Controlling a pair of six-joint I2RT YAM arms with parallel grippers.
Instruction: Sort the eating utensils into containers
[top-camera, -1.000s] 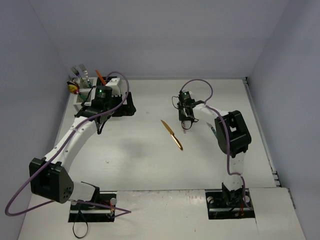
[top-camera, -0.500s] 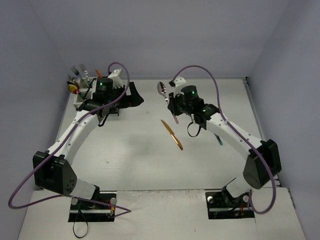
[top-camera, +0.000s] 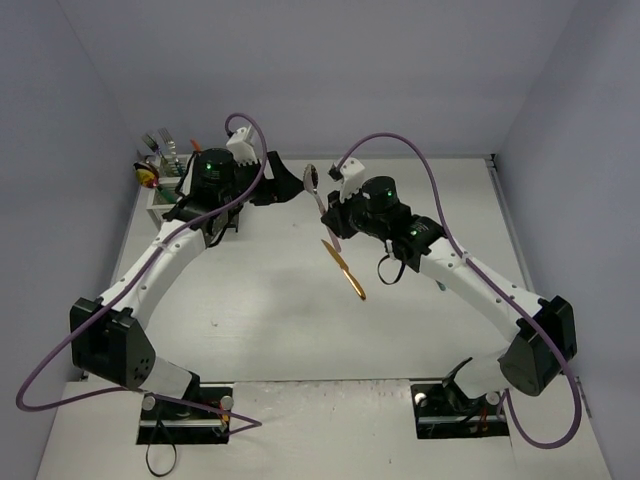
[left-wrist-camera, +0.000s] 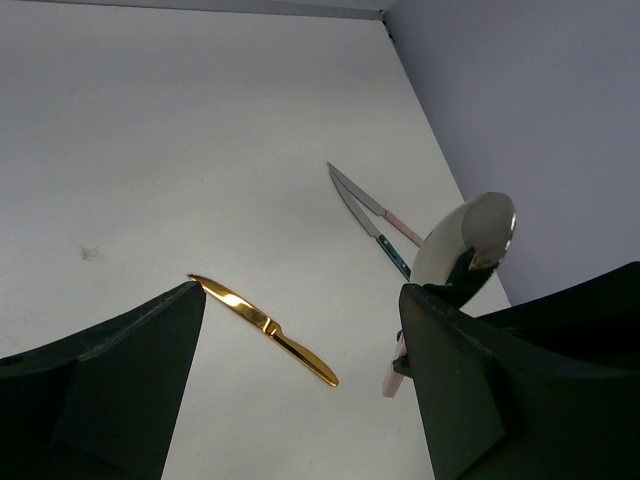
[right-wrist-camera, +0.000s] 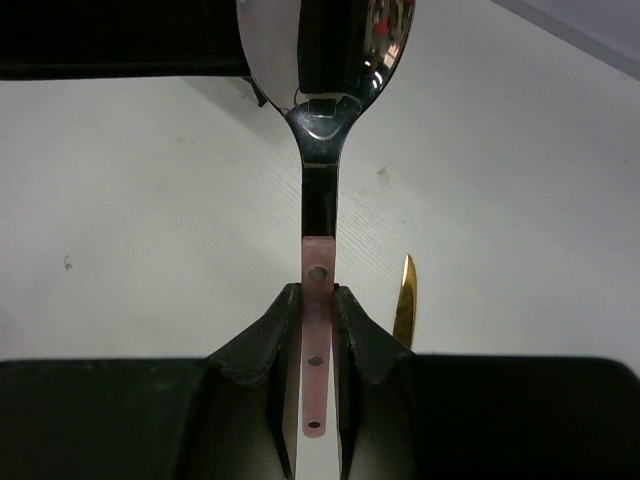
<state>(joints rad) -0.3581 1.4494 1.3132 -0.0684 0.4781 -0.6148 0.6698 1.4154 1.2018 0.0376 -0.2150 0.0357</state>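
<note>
My right gripper (top-camera: 336, 218) is shut on the pink handle (right-wrist-camera: 318, 300) of a silver spoon (top-camera: 311, 178) and holds it upright above the table. The spoon's bowl (right-wrist-camera: 325, 50) fills the top of the right wrist view. My left gripper (top-camera: 274, 190) is open and empty, pointing right, with the spoon bowl (left-wrist-camera: 468, 240) just beyond its right finger (left-wrist-camera: 470, 390). A gold knife (top-camera: 343, 268) lies on the table and also shows in the left wrist view (left-wrist-camera: 265, 325). The white caddy (top-camera: 162, 195) at the far left holds several utensils. The black caddy is mostly hidden behind my left gripper and arm.
A pink-handled knife (left-wrist-camera: 368, 203) and a teal-handled knife (left-wrist-camera: 385, 245) lie side by side on the table to the right. The teal one (top-camera: 440, 281) peeks from under my right arm. Grey walls close in the back and sides.
My right arm swung left with the spoon, toward the left gripper. My left gripper lifted away from the white caddy and turned right, toward the spoon.
</note>
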